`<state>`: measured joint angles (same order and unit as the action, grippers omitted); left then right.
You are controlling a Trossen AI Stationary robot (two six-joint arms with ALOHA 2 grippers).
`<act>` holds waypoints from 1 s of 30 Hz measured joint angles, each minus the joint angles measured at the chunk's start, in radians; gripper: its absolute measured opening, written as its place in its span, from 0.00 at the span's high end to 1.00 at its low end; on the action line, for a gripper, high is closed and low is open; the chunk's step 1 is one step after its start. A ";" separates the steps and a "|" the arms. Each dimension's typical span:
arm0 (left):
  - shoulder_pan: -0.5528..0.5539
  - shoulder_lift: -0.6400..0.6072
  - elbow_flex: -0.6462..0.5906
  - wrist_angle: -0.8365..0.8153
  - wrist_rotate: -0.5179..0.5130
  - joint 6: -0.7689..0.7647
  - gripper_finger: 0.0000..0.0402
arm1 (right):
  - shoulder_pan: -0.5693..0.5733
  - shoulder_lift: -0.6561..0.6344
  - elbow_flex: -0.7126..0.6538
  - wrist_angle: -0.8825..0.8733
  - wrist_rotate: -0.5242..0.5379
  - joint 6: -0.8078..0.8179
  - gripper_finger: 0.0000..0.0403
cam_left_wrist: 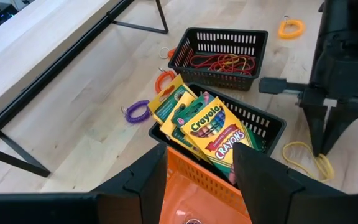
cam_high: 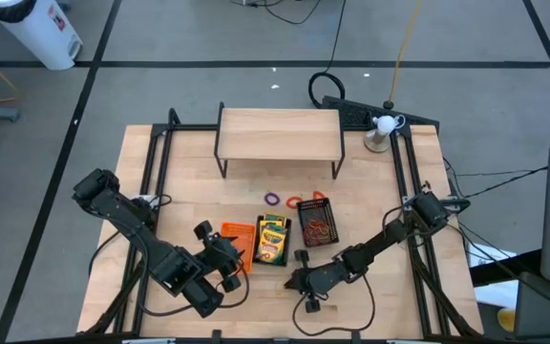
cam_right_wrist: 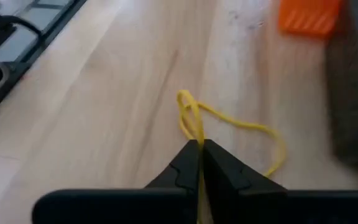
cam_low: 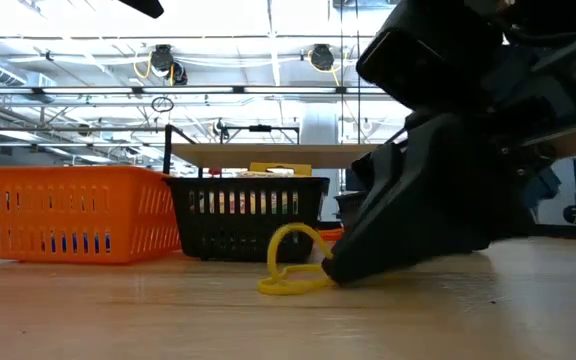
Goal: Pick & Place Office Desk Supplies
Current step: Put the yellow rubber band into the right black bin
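The right gripper (cam_right_wrist: 199, 149) has its fingers (cam_right_wrist: 180, 167) pressed together on a yellow rubber band (cam_right_wrist: 241, 127) — the strand runs straight into the seam between them, and the rest of the loop lies slack on the bench (cam_right_wrist: 104, 93) just ahead. From table height the same fingertips touch the wood with the band (cam_low: 290, 262) curling up beside them. From above, this gripper (cam_high: 303, 284) sits near the front edge of the bench, just in front of the trays.

The left gripper (cam_left_wrist: 199, 168) has its fingers (cam_left_wrist: 146, 180) well apart, holding nothing — they hang over the orange tray (cam_left_wrist: 197, 196). In the overhead view it (cam_high: 225, 260) is at the front left, beside that orange tray (cam_high: 238, 234).

Next to the orange tray stands a black tray (cam_left_wrist: 263, 121) filled with crayon boxes (cam_left_wrist: 213, 127), yellow and green, leaning on one another. Beyond it a second black tray (cam_left_wrist: 219, 40) holds a tangle of red and orange rubber bands (cam_left_wrist: 219, 62).

Loose on the bench lie a purple coiled band (cam_left_wrist: 137, 112) and an orange one (cam_left_wrist: 164, 79) near the trays, with another orange loop (cam_left_wrist: 291, 27) farther off. At the back of the bench stands a low wooden shelf (cam_high: 279, 134) on dark legs.
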<state>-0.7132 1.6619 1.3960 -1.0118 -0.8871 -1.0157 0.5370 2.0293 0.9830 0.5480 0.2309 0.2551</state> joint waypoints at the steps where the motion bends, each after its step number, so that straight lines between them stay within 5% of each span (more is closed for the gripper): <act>1: 0.000 0.000 0.000 0.000 0.000 0.000 0.54 | 0.003 -0.012 -0.001 0.002 0.007 -0.014 0.99; 12: 0.006 0.000 0.000 0.038 -0.001 0.008 0.54 | 0.092 -0.337 0.002 -0.104 0.282 -0.290 1.00; 17: 0.029 0.000 0.000 0.080 -0.004 0.044 0.54 | 0.112 -0.512 0.003 -0.308 0.440 -0.392 1.00; 25: 0.115 0.000 0.000 0.204 -0.015 0.303 0.54 | 0.077 -0.706 -0.008 -0.690 0.751 -0.345 1.00; 30: 0.226 0.000 0.000 0.321 -0.014 0.526 0.54 | 0.010 -0.782 -0.129 -0.704 0.719 -0.195 1.00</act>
<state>-0.4872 1.6619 1.3960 -0.6909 -0.9008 -0.4899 0.5475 1.2468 0.8540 -0.1556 0.9500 0.0603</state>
